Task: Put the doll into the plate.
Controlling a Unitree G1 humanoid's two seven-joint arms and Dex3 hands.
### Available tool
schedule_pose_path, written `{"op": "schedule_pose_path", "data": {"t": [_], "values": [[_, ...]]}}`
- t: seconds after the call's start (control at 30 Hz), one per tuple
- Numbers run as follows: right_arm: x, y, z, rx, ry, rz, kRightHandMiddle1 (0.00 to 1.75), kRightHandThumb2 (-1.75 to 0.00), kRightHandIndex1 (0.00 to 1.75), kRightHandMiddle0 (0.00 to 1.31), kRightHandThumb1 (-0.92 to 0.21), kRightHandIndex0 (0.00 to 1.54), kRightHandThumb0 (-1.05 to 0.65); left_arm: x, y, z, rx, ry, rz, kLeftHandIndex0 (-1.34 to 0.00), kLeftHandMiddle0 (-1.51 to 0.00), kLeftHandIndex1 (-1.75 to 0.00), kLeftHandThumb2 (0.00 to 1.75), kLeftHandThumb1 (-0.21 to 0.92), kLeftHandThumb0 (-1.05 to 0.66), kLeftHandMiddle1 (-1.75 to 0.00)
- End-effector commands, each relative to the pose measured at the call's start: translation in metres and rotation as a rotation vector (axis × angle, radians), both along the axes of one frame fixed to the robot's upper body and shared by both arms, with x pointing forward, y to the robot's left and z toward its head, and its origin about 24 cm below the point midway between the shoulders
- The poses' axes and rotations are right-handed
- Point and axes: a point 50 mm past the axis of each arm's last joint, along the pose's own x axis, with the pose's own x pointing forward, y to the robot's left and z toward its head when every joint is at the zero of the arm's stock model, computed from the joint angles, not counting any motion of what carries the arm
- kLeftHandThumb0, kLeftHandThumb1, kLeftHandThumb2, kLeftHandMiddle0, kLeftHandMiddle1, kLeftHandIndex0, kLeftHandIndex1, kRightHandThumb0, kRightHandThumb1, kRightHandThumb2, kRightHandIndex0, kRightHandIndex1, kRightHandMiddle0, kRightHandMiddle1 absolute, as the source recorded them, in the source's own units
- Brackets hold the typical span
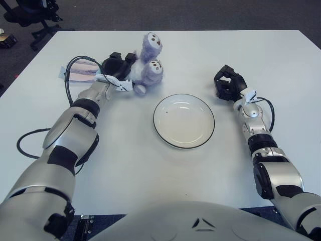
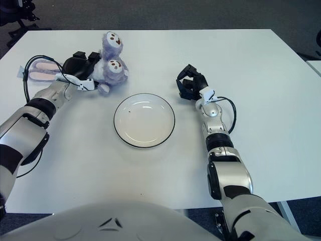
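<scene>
A white table (image 1: 125,165) fills most of the left eye view, with dark carpet beyond its far edge and an office chair (image 1: 30,12) at the top left corner. The near half of the table is bare, and so is the stretch between the plate and the far edge on the right. The white plate (image 1: 183,121) with its dark rim sits near the middle, nothing in it. The purple plush doll (image 1: 148,68) lies behind and to the left of the plate, apart from it, its pink-lined ears (image 1: 80,74) stretched toward the left edge. The left robot hand (image 1: 116,68) is closed around the doll's body, black fingers pressed into the plush. A black cable loops beside that forearm. The right robot hand (image 1: 228,83) shows just right of the plate, fingers curled inward, holding nothing.

The right eye view shows the same layout shifted: the plate (image 2: 144,120) sits left of centre, the doll (image 2: 111,68) with the left robot hand (image 2: 80,65) on it nearer the left border. More bare table shows on the right, out to its right edge, with a strip of carpet and the corner of another white surface (image 2: 314,68) beyond.
</scene>
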Motion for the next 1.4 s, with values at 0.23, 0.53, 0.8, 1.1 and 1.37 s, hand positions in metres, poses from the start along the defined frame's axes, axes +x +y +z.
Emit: {"op": "schedule_pose_path", "data": {"t": [0.23,0.53,0.8,1.1,1.37], "values": [[-0.008,-0.004,-0.021,-0.021,0.095,-0.005,1.75,-0.89,1.75,0.38,-0.64,0.95,-0.39,-0.009,0.008,-0.010,-0.141,0.138,-0.036,-0.44,-0.66,-1.75,1.31,0.29,0.00,-1.62],[-0.007,-0.003,-0.021,-0.024,0.094,-0.002,1.75,-0.89,1.75,0.38,-0.64,0.95,-0.39,-0.011,0.005,0.016,-0.239,0.058,-0.176,-0.44,-0.67,-1.75,1.31,0.29,0.00,-1.61],[-0.007,-0.003,-0.021,-0.025,0.093,-0.002,1.75,-0.89,1.75,0.38,-0.64,0.95,-0.39,-0.013,0.004,0.024,-0.260,0.030,-0.235,-0.45,-0.67,-1.75,1.33,0.28,0.00,-1.62],[-0.007,-0.002,-0.021,-0.031,0.093,0.000,1.75,-0.89,1.75,0.38,-0.64,0.95,-0.39,-0.024,-0.020,0.053,-0.297,-0.102,-0.471,-0.45,-0.65,-1.75,1.35,0.27,0.00,-1.66],[-0.006,-0.002,-0.021,-0.032,0.093,0.000,1.75,-0.88,1.75,0.37,-0.64,0.95,-0.39,-0.026,-0.024,0.056,-0.299,-0.120,-0.500,-0.45,-0.64,-1.75,1.35,0.27,0.00,-1.68]]}}
